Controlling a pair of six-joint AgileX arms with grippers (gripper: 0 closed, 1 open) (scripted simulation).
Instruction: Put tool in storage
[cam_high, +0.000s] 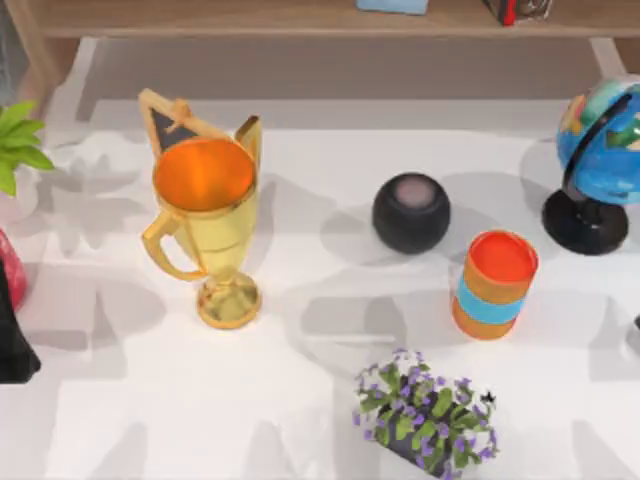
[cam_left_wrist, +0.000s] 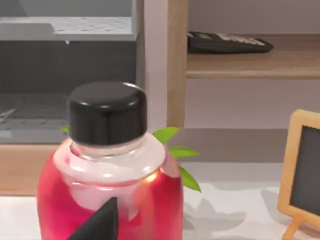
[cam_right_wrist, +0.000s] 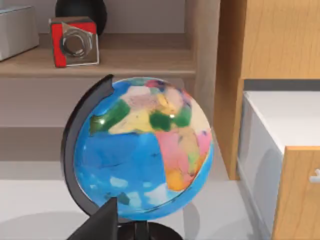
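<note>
The tool is out of view; I cannot pick it out among the things on the table. A wooden shelf unit (cam_high: 300, 20) runs along the back. Beside the shelf stands a wooden cabinet with a white drawer (cam_right_wrist: 280, 145) pulled out. My left gripper (cam_high: 12, 345) is parked at the table's left edge, just in front of a red bottle with a black cap (cam_left_wrist: 107, 170). A dark part of my right gripper (cam_right_wrist: 99, 222) shows close to a blue globe (cam_right_wrist: 145, 155) at the table's right edge.
On the white table stand a gold trophy (cam_high: 205, 225), a small blackboard (cam_high: 170, 125) behind it, a black round speaker (cam_high: 411, 212), an orange cup with a blue band (cam_high: 493, 285), a purple-flowered plant (cam_high: 425, 415) and the globe (cam_high: 600, 160). The shelf holds a calculator (cam_left_wrist: 227, 42) and a red block (cam_right_wrist: 74, 42).
</note>
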